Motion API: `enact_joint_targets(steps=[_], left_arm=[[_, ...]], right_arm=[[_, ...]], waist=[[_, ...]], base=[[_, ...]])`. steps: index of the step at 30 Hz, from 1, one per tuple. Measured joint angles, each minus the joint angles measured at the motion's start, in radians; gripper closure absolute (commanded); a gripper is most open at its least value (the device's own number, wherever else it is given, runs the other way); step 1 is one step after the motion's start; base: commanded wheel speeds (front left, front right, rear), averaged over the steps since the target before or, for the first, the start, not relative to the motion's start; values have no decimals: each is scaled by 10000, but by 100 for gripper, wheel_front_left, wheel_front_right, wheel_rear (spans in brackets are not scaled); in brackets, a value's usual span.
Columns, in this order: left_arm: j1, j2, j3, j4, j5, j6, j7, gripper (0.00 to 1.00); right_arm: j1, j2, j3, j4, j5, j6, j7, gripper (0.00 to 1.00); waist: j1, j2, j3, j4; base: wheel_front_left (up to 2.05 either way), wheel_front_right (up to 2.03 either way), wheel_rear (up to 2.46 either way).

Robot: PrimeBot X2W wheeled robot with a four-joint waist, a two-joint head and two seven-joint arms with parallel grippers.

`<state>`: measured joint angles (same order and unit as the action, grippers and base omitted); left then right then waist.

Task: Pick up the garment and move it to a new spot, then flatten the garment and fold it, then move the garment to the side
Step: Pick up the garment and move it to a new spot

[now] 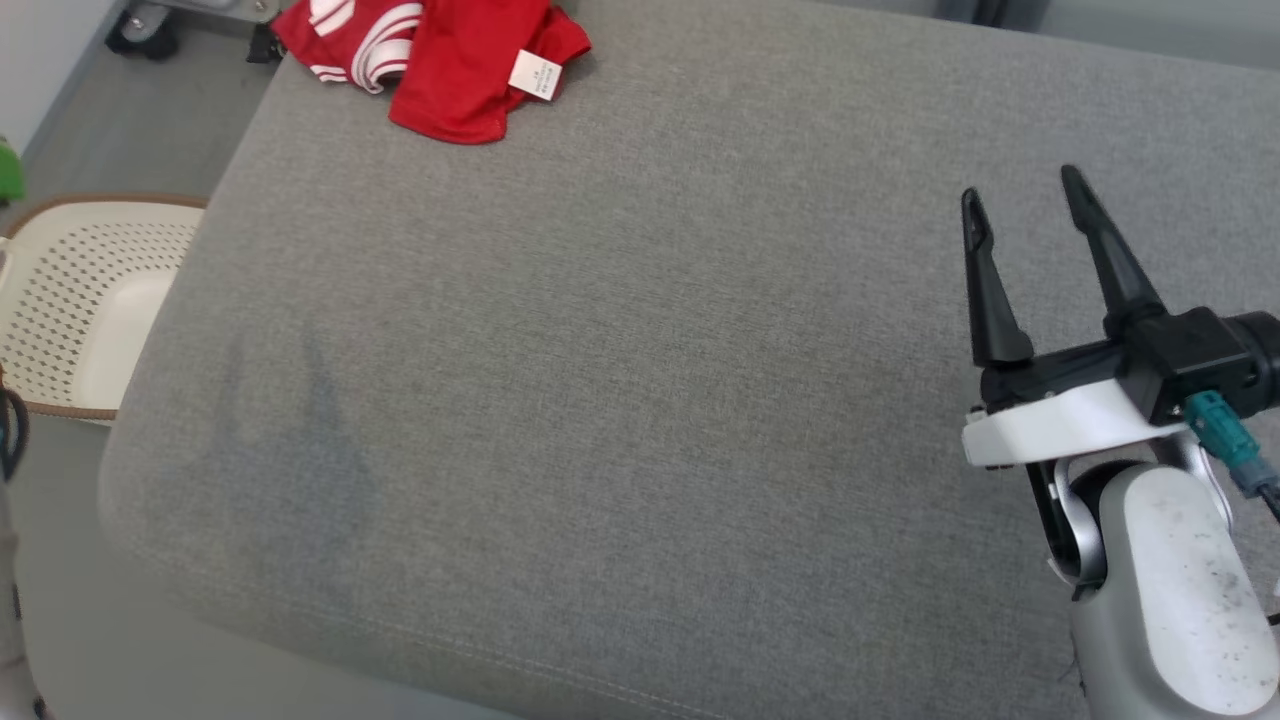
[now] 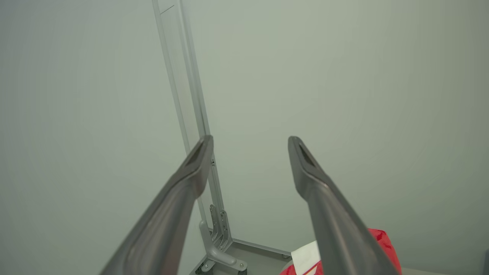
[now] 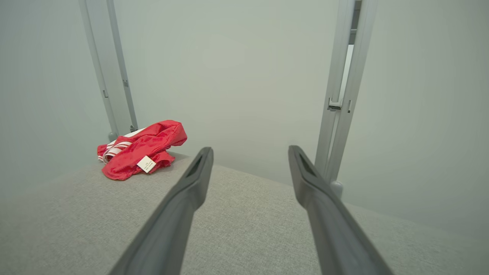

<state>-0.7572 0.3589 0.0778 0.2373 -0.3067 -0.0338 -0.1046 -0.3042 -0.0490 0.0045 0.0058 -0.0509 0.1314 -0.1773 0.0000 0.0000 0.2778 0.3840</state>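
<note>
We log the garment (image 1: 450, 70): red cloth with white stripes and a white label, crumpled at the far left corner of the tabletop (image 1: 640, 400). The tabletop is padded, covered in grey woven fabric, with rounded corners and a stitched seam. The right claw (image 1: 1020, 185) hovers over its right side, fingers spread, holding nothing. The left claw (image 2: 250, 139) is likewise parted and faces a pale wall. A cream perforated basket (image 1: 60, 290) with a brown rim stands on the floor at left.

Crumpled red garment (image 1: 440, 60) at far corner of grey cushion (image 1: 600, 400) (right hand (image 1: 1020, 185) spread, empty)
</note>
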Motion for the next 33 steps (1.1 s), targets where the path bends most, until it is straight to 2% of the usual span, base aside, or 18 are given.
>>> enact_joint_targets(steps=[2, 7, 8, 15, 21, 29, 30, 31, 32, 33], left_arm=[[-1013, 211, -307, 813, 90, -196, 474, 0], [-2714, 305, -918, 2696, 42, -564, 1486, 0], [-3231, 284, -1081, 3390, -199, -711, 1868, 0], [-4248, 128, -1879, 5135, -819, -915, 2704, 0], [-4455, -155, -2876, 5985, -1595, -949, 3319, 0], [-4564, 307, -3421, 6721, -2320, -951, 3235, 0], [-4617, 347, -3450, 6794, -2372, -953, 3235, 51], [-4646, 387, -3484, 6884, -2418, -953, 3227, 65], [-4653, 410, -3544, 6951, -2474, -953, 3187, 100], [-4653, 428, -3588, 7003, -2495, -953, 3168, 100]], right_arm=[[-88, -63, -102, -587, -148, 0, 180, 0], [98, -272, -94, -1783, -253, 0, 667, 0], [196, -299, -190, -2385, -347, 2, 784, 0], [464, -468, -297, -3737, -504, 0, 1091, 0], [556, -330, -205, -3962, -552, 0, 1099, 0], [522, -222, -249, -3954, -600, 0, 963, 0], [514, -211, -244, -3940, -600, 0, 953, 0], [500, -199, -240, -3912, -600, 0, 911, 0], [485, -188, -228, -3875, -600, 0, 878, 0], [476, -178, -226, -3839, -598, 0, 872, 0]], waist=[[0, 0, 445, -221], [0, 0, 1481, -724], [0, 0, 1907, -941], [1, 0, 3233, -1562], [2, 0, 4086, -1965], [1, 0, 4496, -2485], [1, 0, 4496, -2524], [1, 0, 4485, -2563], [1, 0, 4460, -2589], [1, 0, 4434, -2603]], base=[[0, 0, 0], [0, 0, 0], [0, 0, 0], [0, 0, 0], [0, 0, 0], [0, 0, 0], [0, 0, 0], [0, 0, 0], [0, 0, 0], [0, 0, 0]])
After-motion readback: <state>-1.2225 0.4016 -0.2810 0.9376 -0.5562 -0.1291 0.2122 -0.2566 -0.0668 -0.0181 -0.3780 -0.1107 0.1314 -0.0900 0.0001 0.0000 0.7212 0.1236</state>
